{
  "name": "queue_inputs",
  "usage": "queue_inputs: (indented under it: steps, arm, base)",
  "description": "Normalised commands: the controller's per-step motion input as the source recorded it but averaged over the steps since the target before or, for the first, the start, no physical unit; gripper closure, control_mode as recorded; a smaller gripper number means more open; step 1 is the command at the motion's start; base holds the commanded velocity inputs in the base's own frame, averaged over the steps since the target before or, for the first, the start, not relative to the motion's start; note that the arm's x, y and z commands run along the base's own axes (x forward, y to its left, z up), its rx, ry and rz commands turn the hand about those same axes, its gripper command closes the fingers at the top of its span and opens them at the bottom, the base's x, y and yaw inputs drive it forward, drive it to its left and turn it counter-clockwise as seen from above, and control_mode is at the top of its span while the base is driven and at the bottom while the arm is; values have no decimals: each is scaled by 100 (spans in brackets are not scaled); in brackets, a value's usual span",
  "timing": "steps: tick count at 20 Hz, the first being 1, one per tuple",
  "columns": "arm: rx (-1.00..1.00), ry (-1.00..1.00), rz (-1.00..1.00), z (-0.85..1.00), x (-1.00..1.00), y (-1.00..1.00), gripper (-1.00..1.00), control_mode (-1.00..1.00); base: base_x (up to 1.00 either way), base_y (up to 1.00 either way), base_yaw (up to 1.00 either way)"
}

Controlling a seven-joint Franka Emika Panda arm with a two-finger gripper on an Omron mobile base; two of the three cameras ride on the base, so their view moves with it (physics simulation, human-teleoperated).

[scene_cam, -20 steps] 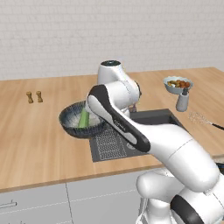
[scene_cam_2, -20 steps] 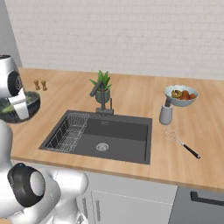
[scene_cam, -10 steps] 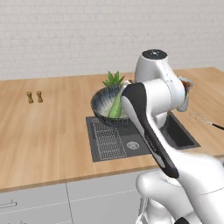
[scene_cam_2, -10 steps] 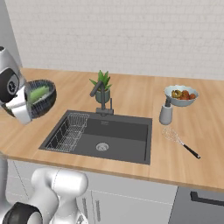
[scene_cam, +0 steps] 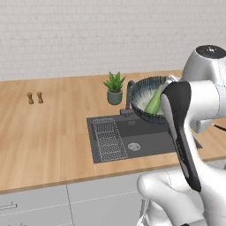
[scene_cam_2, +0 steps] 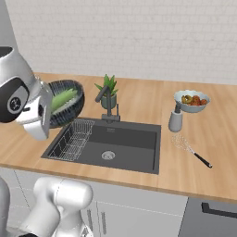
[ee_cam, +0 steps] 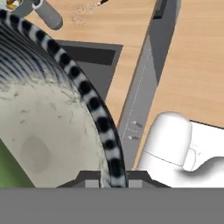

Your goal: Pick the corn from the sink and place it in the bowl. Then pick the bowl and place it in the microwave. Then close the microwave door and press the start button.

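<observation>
I have the bowl (scene_cam: 149, 99) off the worktop, tilted above the sink's (scene_cam_2: 118, 143) back edge, the corn (scene_cam_2: 62, 100) lying inside. The fingers seem pinched on its rim at the near side; the microwave isn't visible yet.

1. The wooden counter (scene_cam: 53, 132) runs across the middle of both base views, against a white brick wall.
2. The sink (scene_cam_2: 120, 143) is set into it, centre of the right base view; a wire rack (scene_cam_2: 71, 141) sits in the left part of the basin.
3. Two small shakers (scene_cam: 35, 98) stand at left of the left base view.
4. A potted plant (scene_cam_2: 108, 92) stands behind the sink, by the tap (scene_cam_2: 110, 107).
5. Right of the sink in the right base view: a grey dispenser (scene_cam_2: 175, 120), a pale bowl of food (scene_cam_2: 191, 101), a whisk (scene_cam_2: 190, 150).
</observation>
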Motion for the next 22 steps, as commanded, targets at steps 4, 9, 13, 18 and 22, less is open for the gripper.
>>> queue_inputs:
  steps: [4,9,13,18,22]
  arm:
    - [10,29,-14,37,-1,-66,100,-100]
    - [6,18,-9,0,-2,-48,100,-100]
    - [1,3,-10,-12,-17,-15,100,-100]
    - [0,2,-10,-40,-9,0,100,-100]
    - [0,-1,-5,-38,0,0,100,-100]
  base:
    - [0,0,0]
    - [0,0,0]
    - [0,0,0]
    - [0,0,0]
    - [0,0,0]
